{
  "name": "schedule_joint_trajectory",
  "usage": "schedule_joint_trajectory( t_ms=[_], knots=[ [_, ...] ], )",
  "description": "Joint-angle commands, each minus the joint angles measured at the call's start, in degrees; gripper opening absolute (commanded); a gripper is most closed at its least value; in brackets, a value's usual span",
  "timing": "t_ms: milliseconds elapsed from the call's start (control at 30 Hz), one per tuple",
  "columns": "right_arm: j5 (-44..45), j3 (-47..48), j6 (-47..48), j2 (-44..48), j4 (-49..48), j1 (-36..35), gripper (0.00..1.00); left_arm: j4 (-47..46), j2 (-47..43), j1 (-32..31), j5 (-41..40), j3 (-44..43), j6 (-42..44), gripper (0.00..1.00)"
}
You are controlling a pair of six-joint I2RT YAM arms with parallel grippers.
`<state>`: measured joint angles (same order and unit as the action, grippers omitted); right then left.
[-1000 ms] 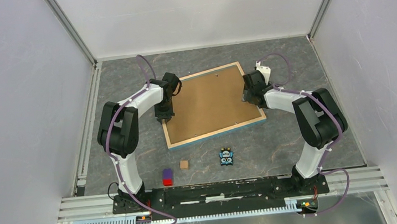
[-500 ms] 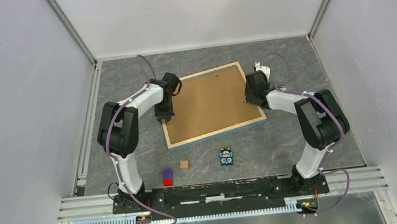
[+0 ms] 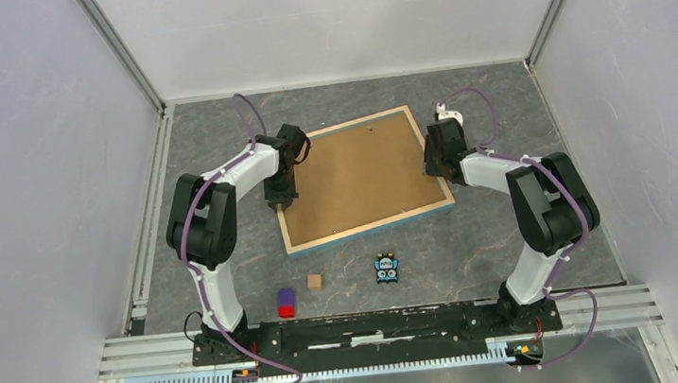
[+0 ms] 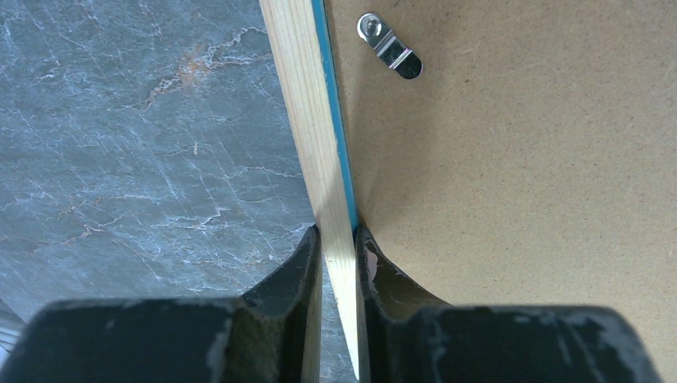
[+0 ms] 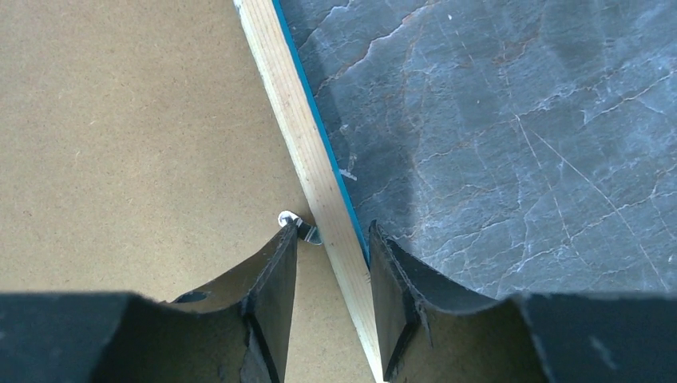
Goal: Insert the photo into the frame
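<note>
The frame (image 3: 369, 227) lies face down mid-table, wood rim up, blue edge showing, with a brown backing board (image 3: 357, 175) filling it. The photo is not in view. My left gripper (image 3: 281, 198) is shut on the frame's left rim; in the left wrist view (image 4: 338, 239) both fingers press the wood rim (image 4: 302, 96). My right gripper (image 3: 436, 164) straddles the right rim (image 5: 287, 112); in the right wrist view (image 5: 331, 235) the outer finger is against the blue edge and the inner finger stands apart over the board, beside a metal clip (image 5: 311, 233).
A purple-and-red block (image 3: 285, 302), a small tan cube (image 3: 314, 281) and a small blue toy (image 3: 386, 268) lie near the front of the table. Another metal clip (image 4: 389, 49) sits on the board. Walls enclose the table on three sides.
My right gripper has turned slightly in place, astride the frame's right rim. The left gripper and the frame have not moved.
</note>
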<state>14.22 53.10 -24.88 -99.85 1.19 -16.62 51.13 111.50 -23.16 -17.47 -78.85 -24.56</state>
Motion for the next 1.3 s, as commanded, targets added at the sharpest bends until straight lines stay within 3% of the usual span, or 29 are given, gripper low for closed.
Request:
schedule_joint_trajectory(
  t_ms=[0,600,833,1000,1067,1200,1267],
  knots=[
    [-0.6,-1.5,2.5,-1.3,1.5,0.4,0.41,1.2,-0.5,0.5,-2.3,-1.2,3.9,0.04],
    [-3.9,-0.3,7.5,-3.7,-0.8,0.6,0.20,1.1,-0.1,0.7,-2.2,-1.1,3.8,0.04],
    [-5.8,0.9,10.9,-5.3,-0.2,0.8,0.00,1.2,0.0,0.9,-2.2,-1.2,3.8,0.04],
    [-7.5,0.4,12.9,-4.3,-0.6,0.8,0.00,1.1,-0.1,1.0,-2.2,-1.2,3.8,0.04],
    [-8.4,0.7,14.2,-3.6,0.2,0.8,0.07,1.2,-0.1,1.1,-2.2,-1.1,3.8,0.04],
    [-7.3,1.0,15.4,-2.1,2.3,0.8,0.40,1.2,-0.2,1.2,-2.2,-1.1,3.8,0.04],
    [-7.0,1.3,15.6,-1.8,3.2,0.8,0.44,1.1,-0.1,1.3,-2.1,-1.2,3.8,0.04]
  ],
)
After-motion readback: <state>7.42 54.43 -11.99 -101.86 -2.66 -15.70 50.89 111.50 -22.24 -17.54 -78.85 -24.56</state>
